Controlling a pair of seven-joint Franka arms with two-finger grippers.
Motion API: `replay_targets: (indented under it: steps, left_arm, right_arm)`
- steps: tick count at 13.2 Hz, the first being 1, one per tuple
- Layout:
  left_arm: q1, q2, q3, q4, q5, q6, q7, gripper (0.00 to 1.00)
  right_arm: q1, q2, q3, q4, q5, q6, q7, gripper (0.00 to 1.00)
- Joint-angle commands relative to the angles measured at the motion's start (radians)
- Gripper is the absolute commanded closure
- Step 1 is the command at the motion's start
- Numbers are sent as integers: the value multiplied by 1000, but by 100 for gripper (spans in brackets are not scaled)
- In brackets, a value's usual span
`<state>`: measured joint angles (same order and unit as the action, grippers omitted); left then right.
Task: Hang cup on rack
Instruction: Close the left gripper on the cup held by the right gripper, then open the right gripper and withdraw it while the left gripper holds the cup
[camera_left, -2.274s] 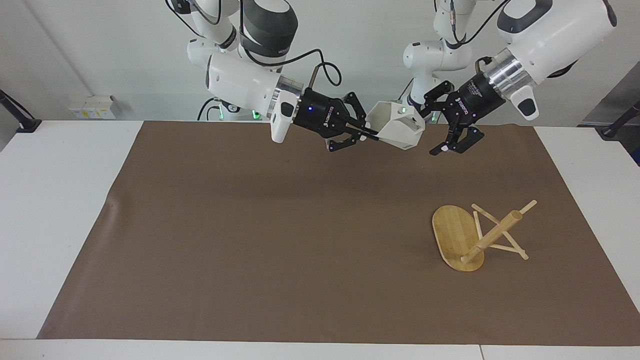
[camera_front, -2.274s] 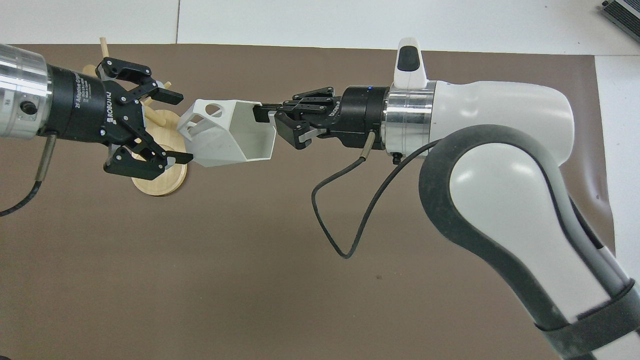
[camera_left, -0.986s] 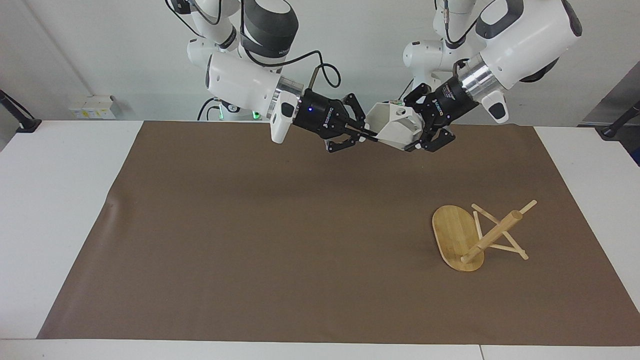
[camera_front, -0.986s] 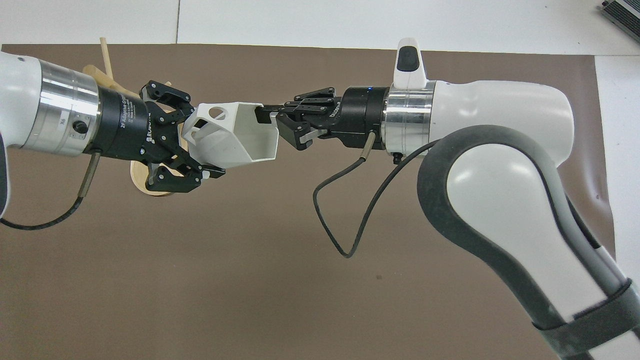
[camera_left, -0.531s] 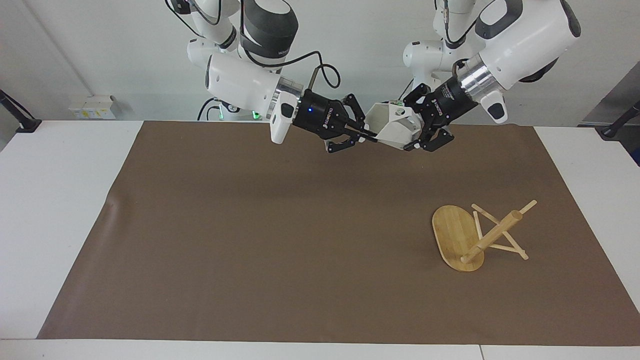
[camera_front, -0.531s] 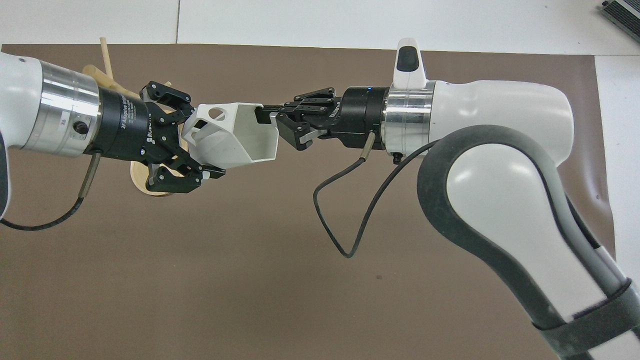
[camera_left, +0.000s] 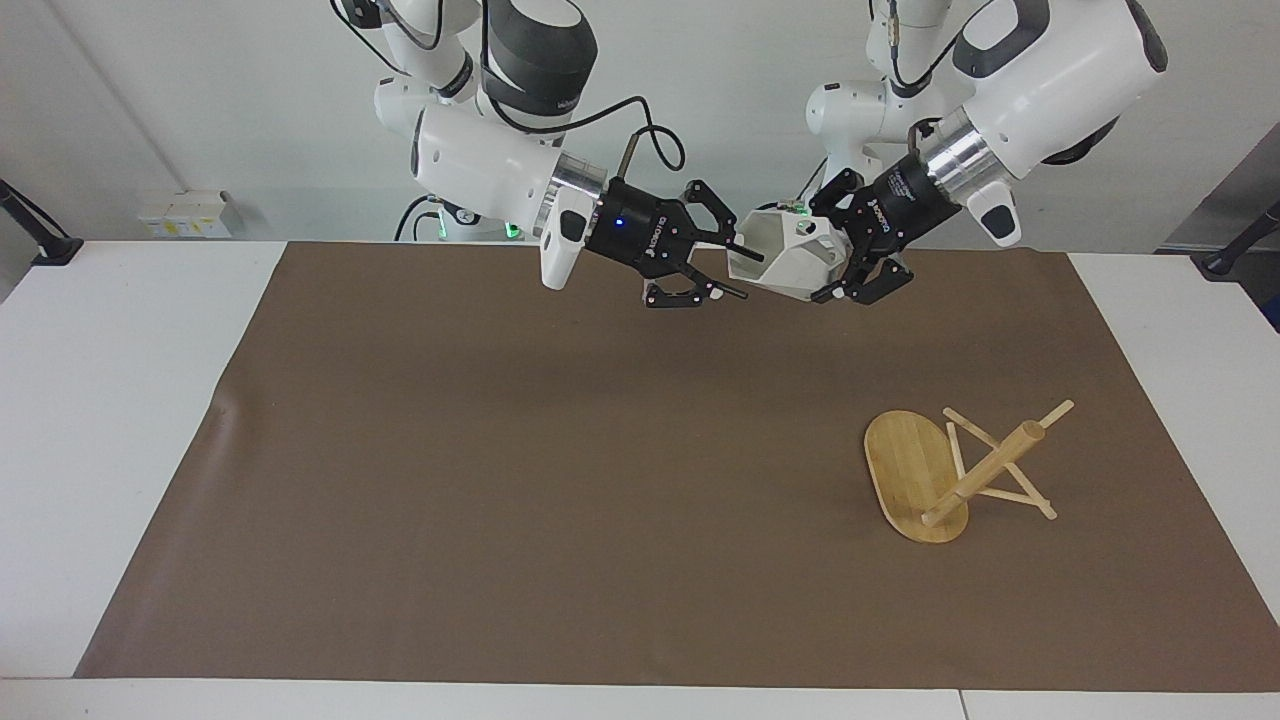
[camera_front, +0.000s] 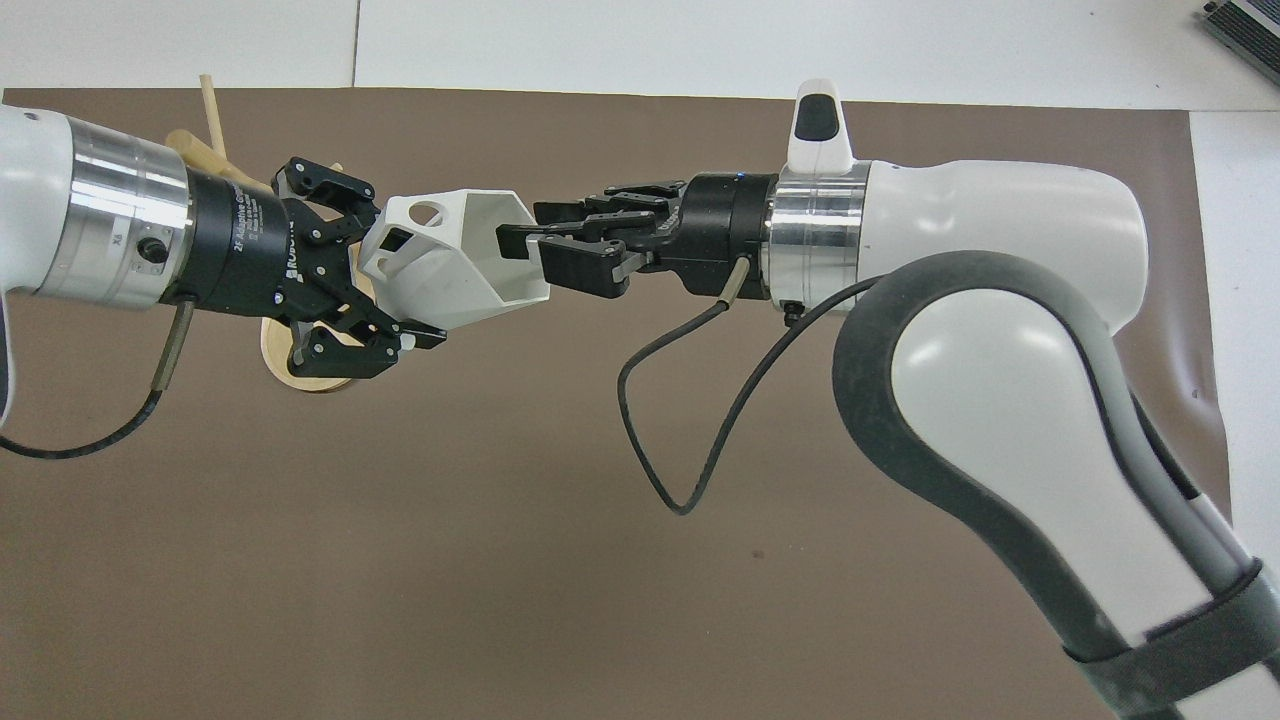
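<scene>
1. We see both arms raised over the brown mat (camera_left: 560, 460), meeting above the middle of the desk (camera_left: 110, 420).
2. Our left pincer (camera_left: 838, 262) comes in from the left arm's end and is clamped on the base end of the cup (camera_left: 785, 255), its fingers closed around the tapered body.
3. We see the cup held in the air, tipped on its side, its hexagonal mouth facing the right pincer (camera_left: 728, 268) and its pierced handle turned upward.
4. The right pincer's fingers stand apart at the cup's rim, one above and one below its edge.
5. Farther out, toward the left arm's end, the rack (camera_left: 955, 475) lies toppled on the mat, its oval base on edge, its post and pegs slanting down to the mat.
</scene>
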<state>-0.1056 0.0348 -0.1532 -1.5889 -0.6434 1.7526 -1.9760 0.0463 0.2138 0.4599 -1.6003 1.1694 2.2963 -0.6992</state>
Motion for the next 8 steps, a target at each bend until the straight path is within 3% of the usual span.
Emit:
replay_targets:
  steps: [1,6,8]
  left_arm:
    - [-2,-26,4,-28,2,19,-14,100]
    - [0,-29,9,-40,5,31,-23,100]
    - [4,-38,12,-65,19,54,-58,100]
  right_arm:
    - [-8,-7,9,0,-46,5,43,0]
    - [-22,-8,-10,-3,-187,8,46,0]
    - [-25,-8,-53,-6,-268,8,47,0]
